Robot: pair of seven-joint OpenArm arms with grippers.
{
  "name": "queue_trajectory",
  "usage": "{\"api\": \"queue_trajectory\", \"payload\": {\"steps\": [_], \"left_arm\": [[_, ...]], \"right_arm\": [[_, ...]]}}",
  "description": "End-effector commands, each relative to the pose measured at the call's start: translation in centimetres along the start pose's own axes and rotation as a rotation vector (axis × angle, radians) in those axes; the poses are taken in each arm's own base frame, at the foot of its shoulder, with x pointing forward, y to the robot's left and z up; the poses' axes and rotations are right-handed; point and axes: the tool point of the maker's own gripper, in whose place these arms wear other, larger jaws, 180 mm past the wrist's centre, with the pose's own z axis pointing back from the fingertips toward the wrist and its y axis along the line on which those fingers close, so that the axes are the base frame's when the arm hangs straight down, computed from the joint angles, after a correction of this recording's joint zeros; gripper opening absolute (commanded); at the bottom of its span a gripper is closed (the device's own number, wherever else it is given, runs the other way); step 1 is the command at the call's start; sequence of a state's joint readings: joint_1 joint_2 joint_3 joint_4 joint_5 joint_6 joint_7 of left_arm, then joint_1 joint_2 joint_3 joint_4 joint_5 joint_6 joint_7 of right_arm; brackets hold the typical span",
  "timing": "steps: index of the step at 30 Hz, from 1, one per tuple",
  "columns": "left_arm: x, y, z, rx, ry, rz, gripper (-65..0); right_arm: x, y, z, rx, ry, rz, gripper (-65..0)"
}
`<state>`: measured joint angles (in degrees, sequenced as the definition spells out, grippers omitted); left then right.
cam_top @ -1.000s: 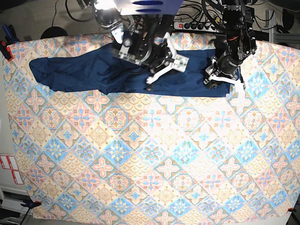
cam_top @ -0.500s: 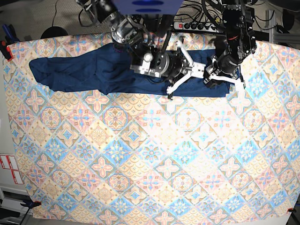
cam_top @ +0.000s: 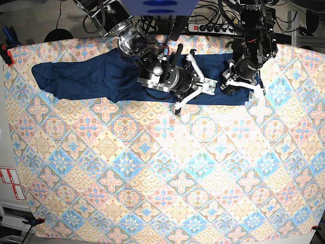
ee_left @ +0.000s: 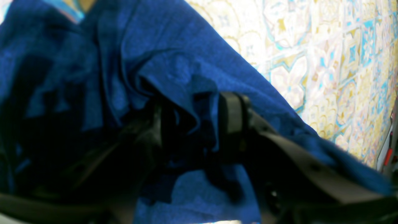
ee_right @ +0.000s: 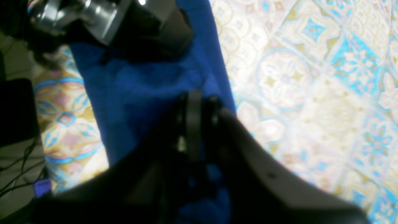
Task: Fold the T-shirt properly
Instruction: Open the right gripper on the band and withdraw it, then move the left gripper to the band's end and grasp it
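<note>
A pastel tile-patterned tablecloth (cam_top: 162, 173) covers nearly the whole base view, its blue, pink and yellow medallions bare across the middle and lower frame. Orange clamps (cam_top: 5, 52) pin its edges at the upper left, and dark cables and a power strip (cam_top: 213, 28) run along the top beyond it. The T-shirt (cam_top: 81, 76) — dark navy, wrinkled — lies in a long band across the upper part of the frame, from the upper left to the upper right. The left gripper (ee_left: 192, 124), at the upper right of the base view, has its fingers part open over the shirt's right end, with no cloth held between them. The right gripper (ee_right: 199, 124), at the upper centre, sits over the shirt's lower edge; its fingers are nearly together, and whether fabric is caught between them cannot be told — the wrist view is blurred.
</note>
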<state>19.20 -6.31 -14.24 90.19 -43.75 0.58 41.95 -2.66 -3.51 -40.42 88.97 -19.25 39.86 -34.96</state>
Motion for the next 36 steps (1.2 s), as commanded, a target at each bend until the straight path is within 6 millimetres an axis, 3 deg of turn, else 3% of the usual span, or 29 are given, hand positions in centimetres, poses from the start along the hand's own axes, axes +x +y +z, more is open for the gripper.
{"api": "queue_trajectory", "payload": {"steps": [1,6,11,16,22,26,36], "left_arm": [[0.8,-0.6,0.2,-0.022,-0.026,-0.004,-42.1],[0.8,-0.7,0.3,-0.024,-0.027,-0.004,-42.1],[2.1,-1.5,1.8,-0.044,-0.073,-0.038,-42.0],[4.5,-0.7,4.6,-0.020,-0.164,-0.047,-42.0],[5.8,2.7,7.0,0.063,-0.215,-0.025,-42.0],[6.6,3.9,7.7,0.076,-0.239,0.021,-42.0],[6.8,5.1,6.9,0.077,-0.083,-0.007,-41.8]], "right_arm": [[1.5,-0.2,-0.2,0.003,-0.044,-0.002,-56.4],[1.9,-0.8,-0.8,0.003,-0.041,-0.003,-44.5],[0.7,-4.4,0.4,-0.085,-0.042,-0.078,-43.1],[-0.8,-11.1,4.1,-0.272,-0.058,-0.164,-45.0],[-3.1,-15.7,8.7,-0.445,-0.058,-0.241,-45.1],[-5.2,-14.6,9.8,-0.471,-0.033,-0.300,-45.8],[-6.3,-12.1,11.1,-0.477,-0.013,-0.310,-45.8]]}}
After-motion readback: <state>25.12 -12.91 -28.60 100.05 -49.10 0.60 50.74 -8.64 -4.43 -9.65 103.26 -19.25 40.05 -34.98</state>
